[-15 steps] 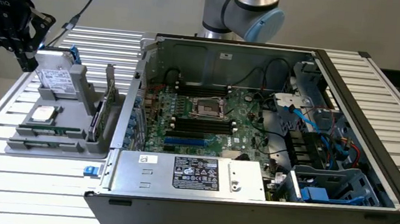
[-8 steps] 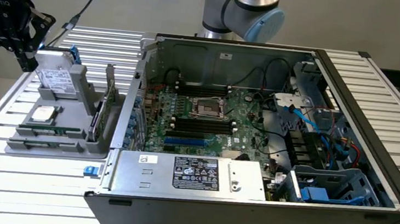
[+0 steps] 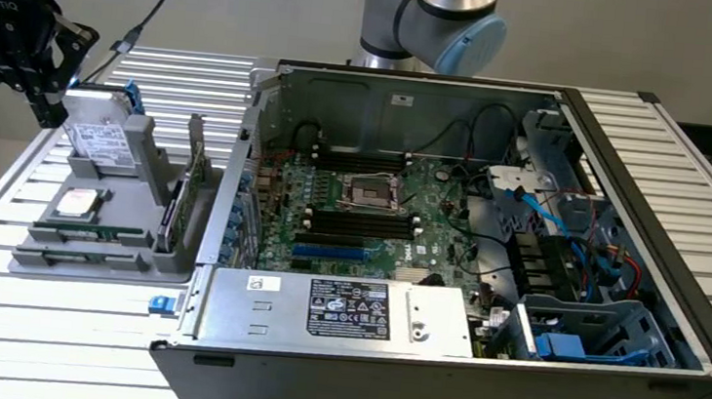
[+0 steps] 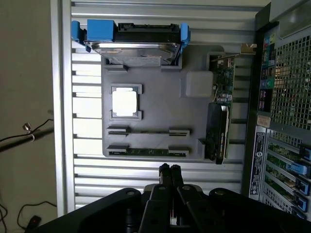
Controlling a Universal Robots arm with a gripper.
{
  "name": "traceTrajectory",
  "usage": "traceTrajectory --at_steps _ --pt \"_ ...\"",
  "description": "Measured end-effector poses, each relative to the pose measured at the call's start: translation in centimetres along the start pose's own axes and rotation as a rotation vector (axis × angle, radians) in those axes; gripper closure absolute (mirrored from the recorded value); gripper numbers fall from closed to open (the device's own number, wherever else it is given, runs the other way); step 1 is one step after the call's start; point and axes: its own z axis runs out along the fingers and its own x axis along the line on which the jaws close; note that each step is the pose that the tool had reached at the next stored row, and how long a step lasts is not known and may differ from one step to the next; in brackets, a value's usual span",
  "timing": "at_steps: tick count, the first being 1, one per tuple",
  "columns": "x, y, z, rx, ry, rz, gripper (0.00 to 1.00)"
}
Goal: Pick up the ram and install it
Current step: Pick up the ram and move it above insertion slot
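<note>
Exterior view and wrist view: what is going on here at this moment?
One robot arm is working beside an open computer case. Its gripper hangs over the grey parts tray, shut and holding nothing. The ram lies in its holder on that tray, well below the fingertips, not yet picked up. Nothing touches the motherboard inside the case.
</note>
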Motion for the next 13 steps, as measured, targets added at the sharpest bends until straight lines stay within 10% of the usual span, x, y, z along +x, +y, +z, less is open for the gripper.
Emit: traceTrajectory --at_steps 13 --pt "0.0 0.01 0.35 0.0012 -0.011 -0.214 0.9"
